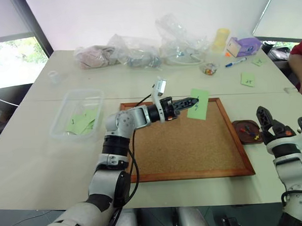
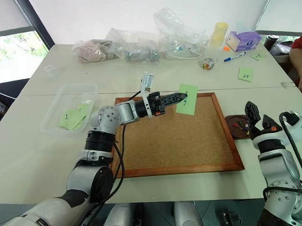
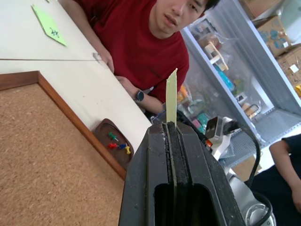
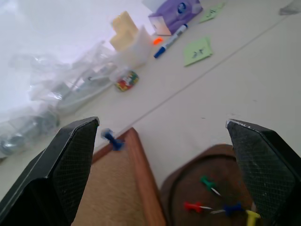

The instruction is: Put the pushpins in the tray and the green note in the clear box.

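Pinching green note above corkboard: left gripper, jaws clamped. Right gripper: jaws wide, empty, above tray with pushpins.

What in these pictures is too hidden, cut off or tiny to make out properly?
- Pale green square sticky note, pinched by the left gripper: the left wrist view shows it edge-on, so its writing is hidden.
- Handwritten marks on the green notes in the shallow clear plastic box: too small in the head views.
- Small dark-brown glossy tray: cut off by the right wrist view's edge.
- Contents of the transparent plastic bags: blurred by crumpled plastic.
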`<state>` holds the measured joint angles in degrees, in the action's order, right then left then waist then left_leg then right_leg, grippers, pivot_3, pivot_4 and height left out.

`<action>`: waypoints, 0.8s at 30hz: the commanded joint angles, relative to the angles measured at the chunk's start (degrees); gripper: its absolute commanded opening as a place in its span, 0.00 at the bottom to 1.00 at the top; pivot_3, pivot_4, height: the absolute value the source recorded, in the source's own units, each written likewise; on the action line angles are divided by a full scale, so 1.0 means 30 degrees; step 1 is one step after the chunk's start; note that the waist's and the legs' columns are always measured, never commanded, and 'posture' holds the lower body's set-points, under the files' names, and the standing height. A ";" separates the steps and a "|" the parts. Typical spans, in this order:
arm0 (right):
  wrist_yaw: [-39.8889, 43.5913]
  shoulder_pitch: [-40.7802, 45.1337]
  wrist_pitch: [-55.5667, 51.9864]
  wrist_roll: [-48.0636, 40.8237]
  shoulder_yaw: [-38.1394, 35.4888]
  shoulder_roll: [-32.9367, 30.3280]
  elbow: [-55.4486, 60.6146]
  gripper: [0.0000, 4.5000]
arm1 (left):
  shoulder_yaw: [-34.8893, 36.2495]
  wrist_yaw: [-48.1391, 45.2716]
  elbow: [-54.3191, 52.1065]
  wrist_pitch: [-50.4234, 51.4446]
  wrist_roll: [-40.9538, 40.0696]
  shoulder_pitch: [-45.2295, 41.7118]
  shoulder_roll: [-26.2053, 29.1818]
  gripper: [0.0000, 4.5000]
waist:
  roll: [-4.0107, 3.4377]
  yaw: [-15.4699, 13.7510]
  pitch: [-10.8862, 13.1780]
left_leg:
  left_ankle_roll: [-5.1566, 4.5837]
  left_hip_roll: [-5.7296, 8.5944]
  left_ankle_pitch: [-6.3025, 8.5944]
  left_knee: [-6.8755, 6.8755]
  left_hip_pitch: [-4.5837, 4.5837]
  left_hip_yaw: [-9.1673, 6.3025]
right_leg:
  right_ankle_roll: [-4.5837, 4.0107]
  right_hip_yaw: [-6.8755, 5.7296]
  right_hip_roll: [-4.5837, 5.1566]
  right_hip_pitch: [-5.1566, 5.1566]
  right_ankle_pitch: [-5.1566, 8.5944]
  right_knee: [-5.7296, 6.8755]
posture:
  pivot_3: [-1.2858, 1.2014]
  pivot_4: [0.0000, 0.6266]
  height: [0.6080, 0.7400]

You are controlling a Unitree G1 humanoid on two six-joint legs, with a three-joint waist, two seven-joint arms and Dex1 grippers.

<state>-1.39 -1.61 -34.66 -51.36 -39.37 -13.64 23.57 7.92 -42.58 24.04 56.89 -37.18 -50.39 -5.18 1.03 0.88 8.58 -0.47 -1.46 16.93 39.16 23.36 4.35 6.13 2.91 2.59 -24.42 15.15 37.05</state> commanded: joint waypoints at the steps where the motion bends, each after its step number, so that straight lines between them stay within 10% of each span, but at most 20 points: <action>1: 0.0270 -0.0374 0.0461 0.1145 0.0680 -0.0602 -0.0406 0.99 | 0.0068 -0.0017 -0.0186 -0.0354 -0.0452 -0.0631 -0.0063 0.00 | -0.0001 0.0033 0.0000 | 0.0000 0.0000 0.0000 -0.0001 0.0000 0.0000 | -0.0001 0.0001 -0.0002 0.0000 0.0000 0.0000 | 0.52 0.24 0.98; 16: 0.2803 -0.1863 0.2158 0.5449 0.2977 -0.3129 0.1104 0.99 | -0.0779 0.0507 -0.1325 -0.1203 0.0451 -0.0247 0.0657 0.00 | -0.0018 -0.0032 0.0008 | 0.0000 0.0005 0.0000 -0.0001 0.0002 0.0001 | 0.0000 0.0002 0.0004 0.0000 0.0001 -0.0007 | 0.52 0.24 0.98; 24: 0.5867 -0.3696 -0.0791 0.1991 0.4594 -0.6366 0.7416 0.99 | 0.0648 0.2776 -0.3196 -0.1400 0.0569 -0.1014 0.3554 0.00 | -0.0008 0.0061 0.0023 | 0.0000 -0.0024 0.0000 -0.0004 -0.0008 -0.0005 | 0.0001 0.0003 -0.0014 0.0000 0.0000 0.0005 | 0.52 0.24 0.98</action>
<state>15.32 -13.47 -35.72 -41.96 -25.17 -31.27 41.88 7.17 -35.13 18.59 52.83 -34.32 -50.73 3.69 1.01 1.06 8.65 -0.47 -1.55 16.92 39.15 23.34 4.32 6.13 2.92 2.55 -24.42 15.15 37.06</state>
